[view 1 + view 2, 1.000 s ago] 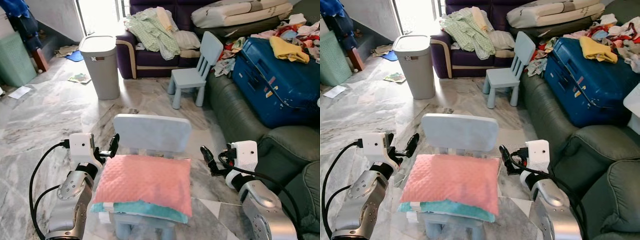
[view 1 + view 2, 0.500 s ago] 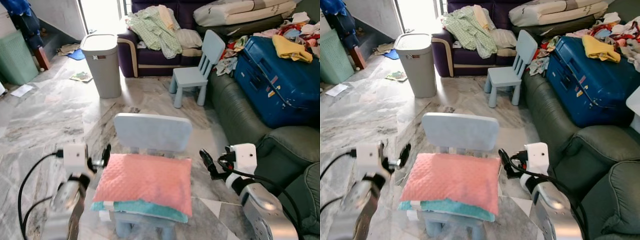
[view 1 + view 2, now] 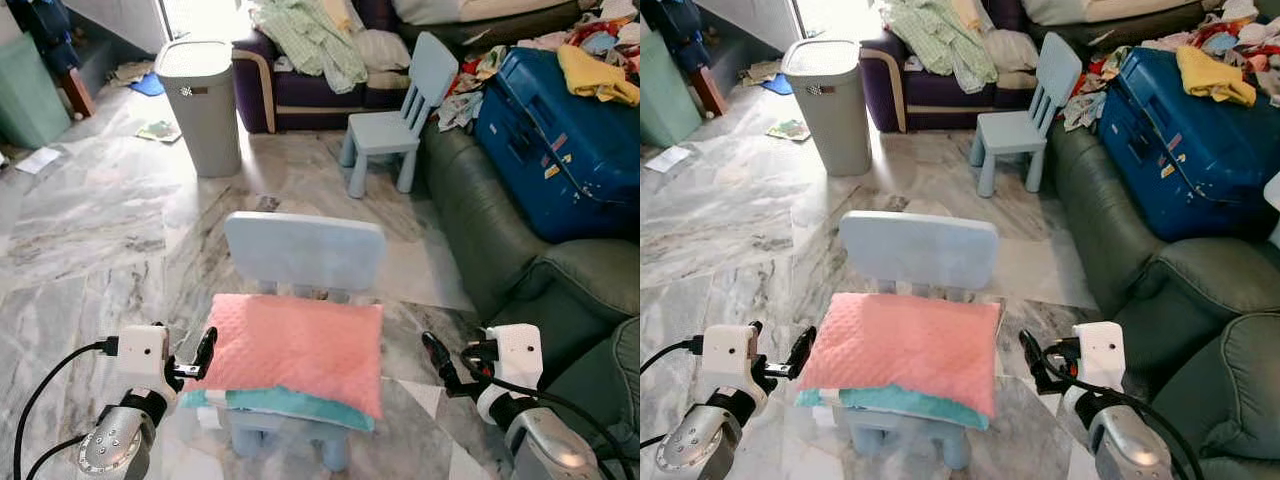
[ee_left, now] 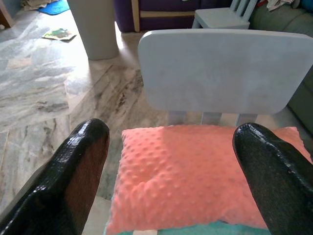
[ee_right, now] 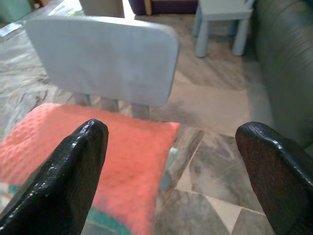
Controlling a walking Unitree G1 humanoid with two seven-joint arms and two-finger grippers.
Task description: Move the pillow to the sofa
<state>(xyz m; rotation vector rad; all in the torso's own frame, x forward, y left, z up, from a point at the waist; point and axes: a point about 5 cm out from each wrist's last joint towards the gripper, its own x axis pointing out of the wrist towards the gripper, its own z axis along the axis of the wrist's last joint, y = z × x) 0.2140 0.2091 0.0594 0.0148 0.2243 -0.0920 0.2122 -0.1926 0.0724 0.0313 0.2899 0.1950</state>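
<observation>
Pink pillow [image 3: 292, 348] lying across the seat of a small blue chair [image 3: 303, 252] (teal cushion [image 3: 290, 405] underneath), left gripper [image 3: 201, 357] and right gripper [image 3: 436, 358] flanking its side edges, fingers spread wide, green sofa [image 3: 480, 240] sitting to the right.

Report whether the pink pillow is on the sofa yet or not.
Not yet. The pink pillow lies flat on the small blue chair, over a teal layer; the green sofa stands apart on the robot's right.

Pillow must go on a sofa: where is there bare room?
The green sofa's near seat cushion, below the blue suitcase, is bare. The purple sofa is crowded with clothes. The pink pillow lies on the chair.
</observation>
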